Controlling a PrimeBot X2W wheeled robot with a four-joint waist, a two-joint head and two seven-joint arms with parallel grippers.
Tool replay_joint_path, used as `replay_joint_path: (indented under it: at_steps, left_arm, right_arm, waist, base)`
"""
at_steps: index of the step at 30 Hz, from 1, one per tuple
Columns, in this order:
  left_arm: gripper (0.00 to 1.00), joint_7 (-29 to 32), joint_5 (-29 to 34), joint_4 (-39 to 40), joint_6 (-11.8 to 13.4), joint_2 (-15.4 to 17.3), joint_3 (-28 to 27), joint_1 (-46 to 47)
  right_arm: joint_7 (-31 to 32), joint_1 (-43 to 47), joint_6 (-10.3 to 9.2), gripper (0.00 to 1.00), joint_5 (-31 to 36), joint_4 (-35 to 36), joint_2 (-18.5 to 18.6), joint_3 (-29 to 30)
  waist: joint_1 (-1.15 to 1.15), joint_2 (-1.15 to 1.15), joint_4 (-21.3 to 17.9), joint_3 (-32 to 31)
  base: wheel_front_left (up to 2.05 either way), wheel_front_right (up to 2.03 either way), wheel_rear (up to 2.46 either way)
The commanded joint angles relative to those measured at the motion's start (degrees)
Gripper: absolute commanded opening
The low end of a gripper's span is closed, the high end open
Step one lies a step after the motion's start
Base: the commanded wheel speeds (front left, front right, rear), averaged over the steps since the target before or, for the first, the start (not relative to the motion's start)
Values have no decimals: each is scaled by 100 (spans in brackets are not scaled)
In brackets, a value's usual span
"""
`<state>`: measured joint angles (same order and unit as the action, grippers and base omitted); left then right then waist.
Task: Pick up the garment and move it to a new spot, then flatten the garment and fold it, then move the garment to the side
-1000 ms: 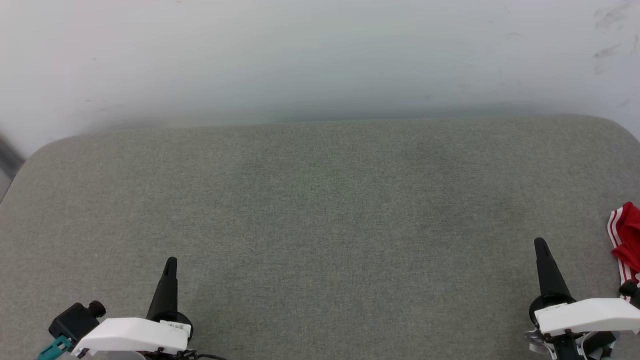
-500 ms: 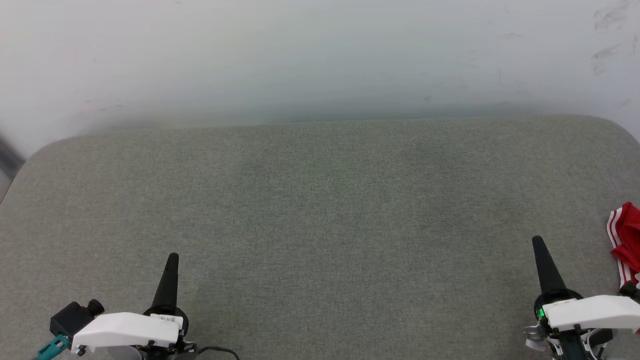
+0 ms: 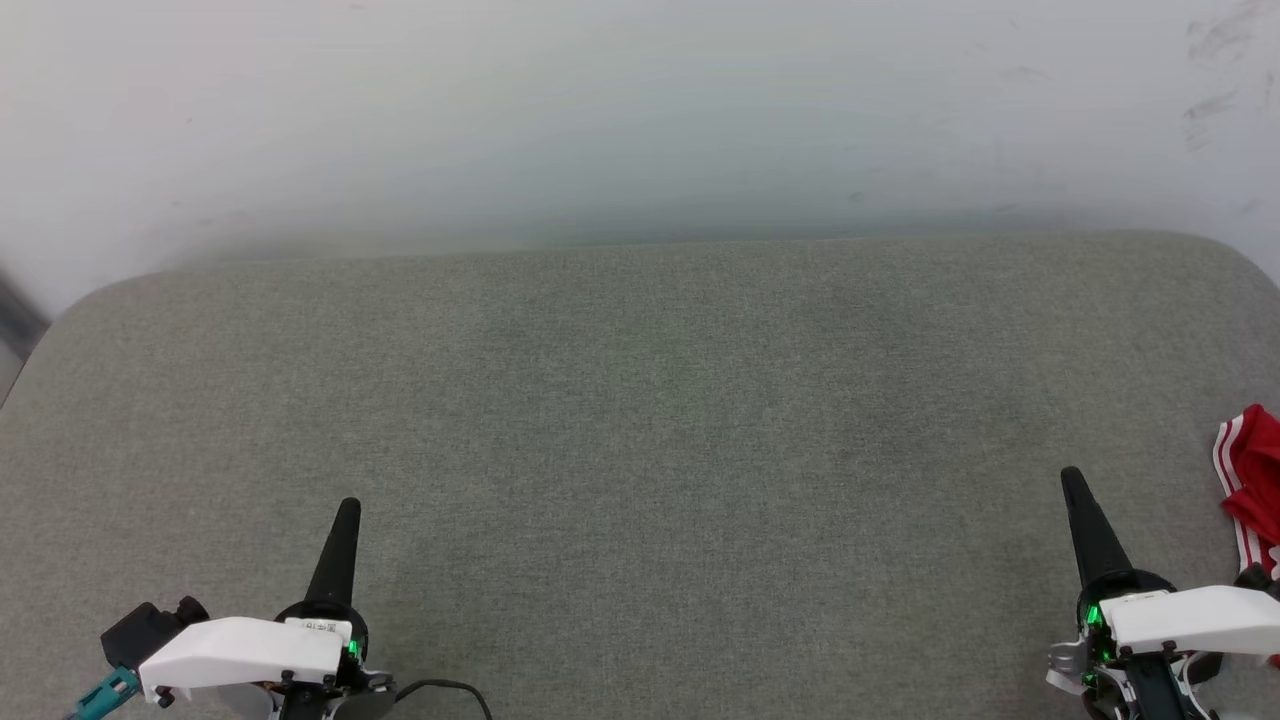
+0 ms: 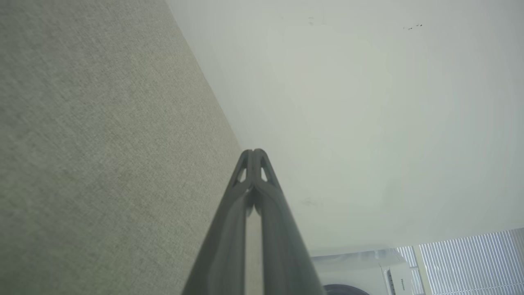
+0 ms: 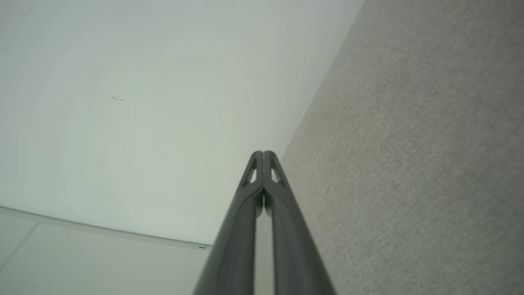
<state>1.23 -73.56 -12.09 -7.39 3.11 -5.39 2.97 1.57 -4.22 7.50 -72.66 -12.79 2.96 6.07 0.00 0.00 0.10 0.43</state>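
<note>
Keeping nearly in place over the grey cushion, the left fingers and right fingers stay pressed together, empty; the garment remains at the cushion's right edge.

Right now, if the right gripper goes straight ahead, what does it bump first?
Probably the white wall, past the grey cushion, though depth is unclear. The red shirt lies off to its right.
</note>
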Motion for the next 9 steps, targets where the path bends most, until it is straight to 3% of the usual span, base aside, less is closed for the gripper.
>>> replay_joint_path:
  at_steps: [1, 9]
  left_arm:
    - [0, 31, -132, 13, -12, 27, -15, 139]
    - [0, 140, -521, -36, -13, 22, -31, 179]
  right_arm:
    - [42, -122, -1, 0, -139, 23, -9, 13]
    - [143, -139, -1, 0, -542, -11, -10, 21]
  waist:
    - [0, 0, 0, -1]
    - [0, 0, -2, -6]
  base:
    - [0, 0, 0]
    - [0, 0, 0]
